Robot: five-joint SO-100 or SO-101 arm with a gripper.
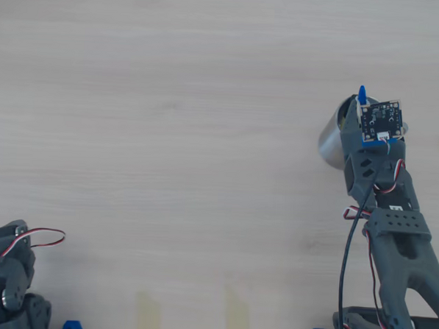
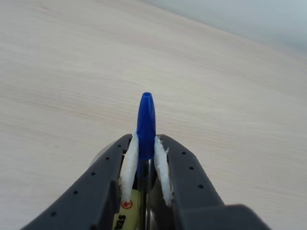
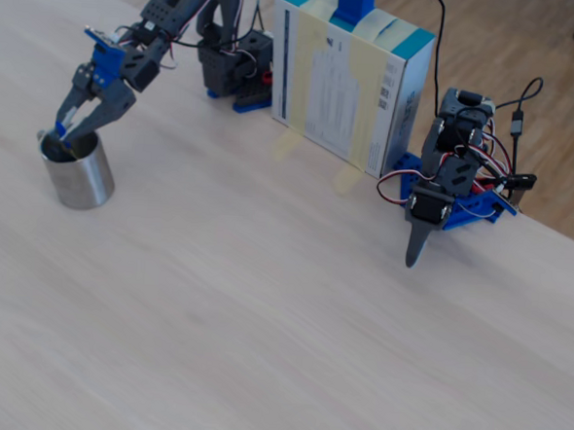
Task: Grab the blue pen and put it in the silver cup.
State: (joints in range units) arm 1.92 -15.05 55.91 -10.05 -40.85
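Observation:
The blue pen [image 2: 146, 120] is clamped between my white-padded fingers [image 2: 129, 163], its blue cap sticking out past the fingertips. My gripper [image 2: 145, 143] is shut on it. In the fixed view the gripper [image 3: 75, 130] hangs right at the rim of the silver cup [image 3: 77, 173], with the pen's cap [image 3: 60, 128] at the cup's left rim. In the overhead view the cap [image 1: 361, 94] shows just beyond the wrist camera board, over the cup [image 1: 331, 141]. The arm hides most of the cup's mouth there. The pen's lower end is hidden.
A yellow marker [image 2: 125, 211] shows low between the fingers in the wrist view. A second, idle arm [image 3: 447, 186] stands at the table's right edge, also at the overhead view's bottom left [image 1: 8, 271]. A white-and-teal box [image 3: 349, 82] stands behind.

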